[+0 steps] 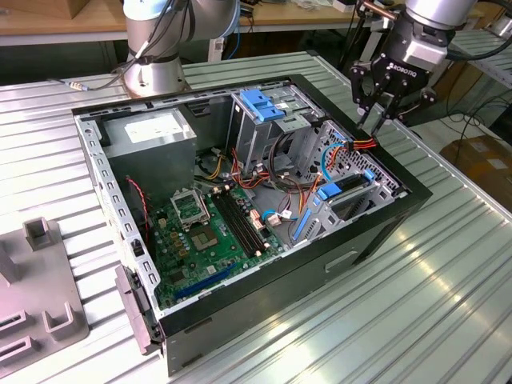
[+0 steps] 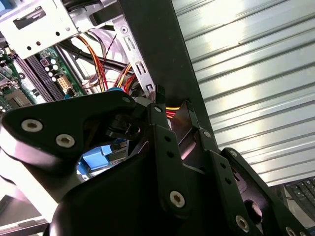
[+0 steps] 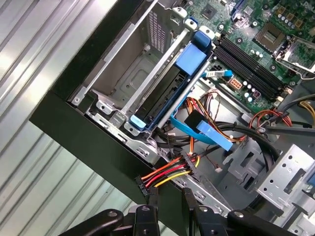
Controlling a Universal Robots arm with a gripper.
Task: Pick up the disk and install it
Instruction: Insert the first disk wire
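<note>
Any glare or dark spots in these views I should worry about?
Exterior view: light streaks glare off the ribbed table, while the motherboard is evenly lit. Second wrist view: the table is almost washed out to white by reflection. First wrist view: bright bands on the table too, and the black case wall reads as a dark band with little detail.

Hard overhead light is glaring off the metal.
In the exterior view, bright streaks are running across the ribbed table [image 1: 448, 272], while the open computer case [image 1: 240, 292] is holding its interior in soft shadow. In the second wrist view the table is bleaching almost white, the black gripper [image 2: 172, 105] is sitting dark against it, and a blown-out white patch is burning beside it.
</note>
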